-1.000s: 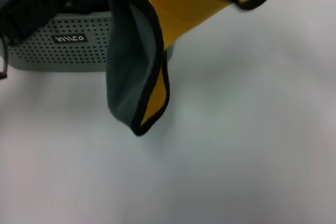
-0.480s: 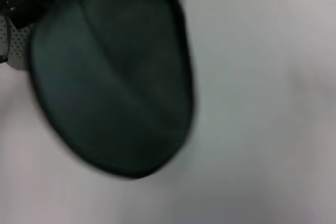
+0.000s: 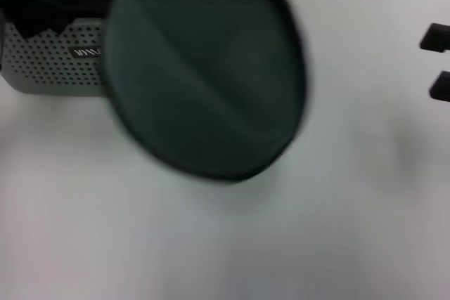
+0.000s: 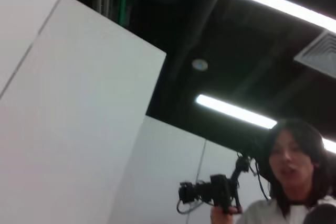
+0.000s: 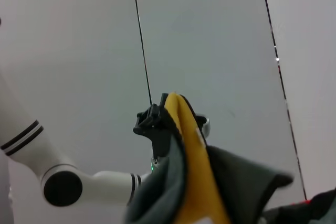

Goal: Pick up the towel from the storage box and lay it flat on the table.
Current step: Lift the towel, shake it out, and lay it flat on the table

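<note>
From my seat, nearest the head camera the towel [image 3: 211, 75] hangs in mid-air, dark face toward me, blurred, above the table [image 3: 281, 244] and touching nothing below. My guess: it is held high so the cloth can open before being laid flat. To the right, two dark finger tips of the right gripper [image 3: 437, 61] poke in at the frame edge, spread apart and empty. Behind the towel sits the storage box [image 3: 49, 64], its label partly covered. Farther up, the right wrist view shows the left gripper [image 5: 157, 121] pinching a yellow fold of towel aloft.
</note>
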Robot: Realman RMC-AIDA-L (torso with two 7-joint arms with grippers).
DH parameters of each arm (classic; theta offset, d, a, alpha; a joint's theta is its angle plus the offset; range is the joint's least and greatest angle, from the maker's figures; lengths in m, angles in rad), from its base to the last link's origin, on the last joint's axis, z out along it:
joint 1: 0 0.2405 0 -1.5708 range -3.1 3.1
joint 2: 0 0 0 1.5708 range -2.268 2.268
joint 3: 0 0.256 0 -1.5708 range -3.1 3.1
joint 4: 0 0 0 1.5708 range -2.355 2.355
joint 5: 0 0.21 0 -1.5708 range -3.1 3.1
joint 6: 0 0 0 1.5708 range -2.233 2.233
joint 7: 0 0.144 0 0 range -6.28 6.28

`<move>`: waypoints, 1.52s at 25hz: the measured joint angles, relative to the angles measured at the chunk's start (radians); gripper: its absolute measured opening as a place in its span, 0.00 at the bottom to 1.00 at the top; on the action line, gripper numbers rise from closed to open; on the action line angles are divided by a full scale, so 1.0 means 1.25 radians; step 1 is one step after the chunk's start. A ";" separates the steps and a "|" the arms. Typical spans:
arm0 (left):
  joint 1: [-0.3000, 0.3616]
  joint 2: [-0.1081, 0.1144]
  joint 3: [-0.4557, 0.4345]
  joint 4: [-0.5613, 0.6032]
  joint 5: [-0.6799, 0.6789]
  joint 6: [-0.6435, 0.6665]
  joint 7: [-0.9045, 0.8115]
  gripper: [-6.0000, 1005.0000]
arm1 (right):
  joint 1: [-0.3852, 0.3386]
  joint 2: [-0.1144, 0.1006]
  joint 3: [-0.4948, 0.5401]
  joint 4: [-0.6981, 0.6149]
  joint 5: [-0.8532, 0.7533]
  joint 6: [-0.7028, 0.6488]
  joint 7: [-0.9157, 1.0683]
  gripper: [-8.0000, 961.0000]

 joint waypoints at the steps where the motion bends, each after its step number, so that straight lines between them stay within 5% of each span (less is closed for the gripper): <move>1: -0.001 -0.001 -0.004 -0.005 -0.002 0.000 0.000 0.05 | 0.007 0.000 -0.001 0.014 -0.002 0.003 -0.008 0.63; 9: 0.001 -0.023 -0.033 -0.027 -0.013 -0.001 0.008 0.05 | 0.088 0.000 -0.083 0.153 -0.011 0.011 -0.059 0.60; 24: -0.016 -0.031 -0.034 -0.035 -0.045 -0.001 0.015 0.05 | 0.211 0.006 -0.151 0.383 -0.011 0.046 -0.148 0.60; 38: -0.033 -0.038 -0.066 -0.048 -0.046 -0.004 0.020 0.06 | 0.270 0.011 -0.233 0.430 0.011 0.078 -0.173 0.60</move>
